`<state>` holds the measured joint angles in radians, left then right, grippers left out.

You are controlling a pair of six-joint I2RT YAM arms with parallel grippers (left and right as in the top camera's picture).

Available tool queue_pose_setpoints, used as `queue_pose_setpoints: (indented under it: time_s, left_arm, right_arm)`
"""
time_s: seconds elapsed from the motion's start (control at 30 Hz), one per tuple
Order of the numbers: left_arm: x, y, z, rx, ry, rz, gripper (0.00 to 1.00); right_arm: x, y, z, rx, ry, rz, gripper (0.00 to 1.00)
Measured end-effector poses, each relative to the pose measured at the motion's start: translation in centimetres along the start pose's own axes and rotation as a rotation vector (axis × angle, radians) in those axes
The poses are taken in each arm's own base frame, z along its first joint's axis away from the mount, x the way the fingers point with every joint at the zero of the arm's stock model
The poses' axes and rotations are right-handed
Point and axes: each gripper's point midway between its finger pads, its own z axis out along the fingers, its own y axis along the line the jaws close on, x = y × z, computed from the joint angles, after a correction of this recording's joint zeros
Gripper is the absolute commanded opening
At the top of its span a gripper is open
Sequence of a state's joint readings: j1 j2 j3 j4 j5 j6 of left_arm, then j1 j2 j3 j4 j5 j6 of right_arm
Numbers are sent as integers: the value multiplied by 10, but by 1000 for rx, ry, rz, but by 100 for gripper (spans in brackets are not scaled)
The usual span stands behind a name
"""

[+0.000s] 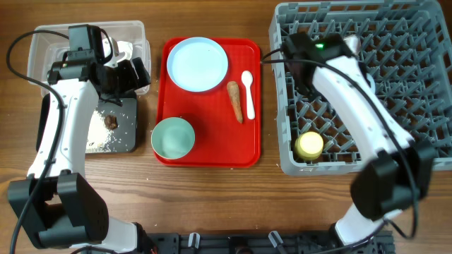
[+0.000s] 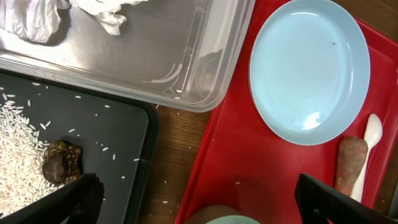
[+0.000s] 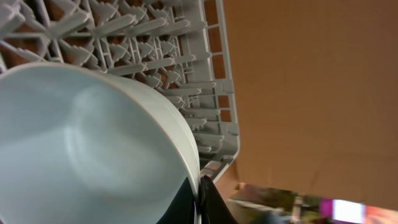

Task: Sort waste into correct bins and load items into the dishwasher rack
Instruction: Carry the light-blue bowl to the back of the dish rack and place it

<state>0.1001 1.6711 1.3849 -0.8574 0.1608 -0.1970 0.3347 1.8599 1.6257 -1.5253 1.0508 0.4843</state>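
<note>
Right gripper (image 3: 200,198): clenched on small white bowl (image 3: 87,143) rim, at dishwasher rack (image 3: 155,50). Left gripper (image 2: 198,186): released, empty; pale blue plate (image 2: 308,68) at its 1 o'clock

Left fingers (image 2: 78,194) spread wide apart, aimed down at a slant; right fingers (image 3: 214,206) clamped close together.

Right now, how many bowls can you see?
2. A light-teal bowl sits on the red tray; a white bowl is gripped by the right pincer at the grey rack. More could be hidden.
</note>
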Motion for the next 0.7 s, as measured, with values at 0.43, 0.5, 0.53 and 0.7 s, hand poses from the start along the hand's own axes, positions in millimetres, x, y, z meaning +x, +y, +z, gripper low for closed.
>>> queue_pose_setpoints:
  time_s: [0.43,0.5,0.53,0.7]
  left_arm:
    - [1,0,0,-1,2,-1,100]
    - [0,0,0,0,2,0,100]
    - [0,0,0,0,0,0,100]
    - [0,0,0,0,1,0,100]
  right_arm:
    - [-76,31,12,131,-210,127,4]
    - [-99,32,7,126,-273,182,4]
    - [-110,31,4,125,-302,208,4]
    - [-169,13,-20,173,-454,254,4]
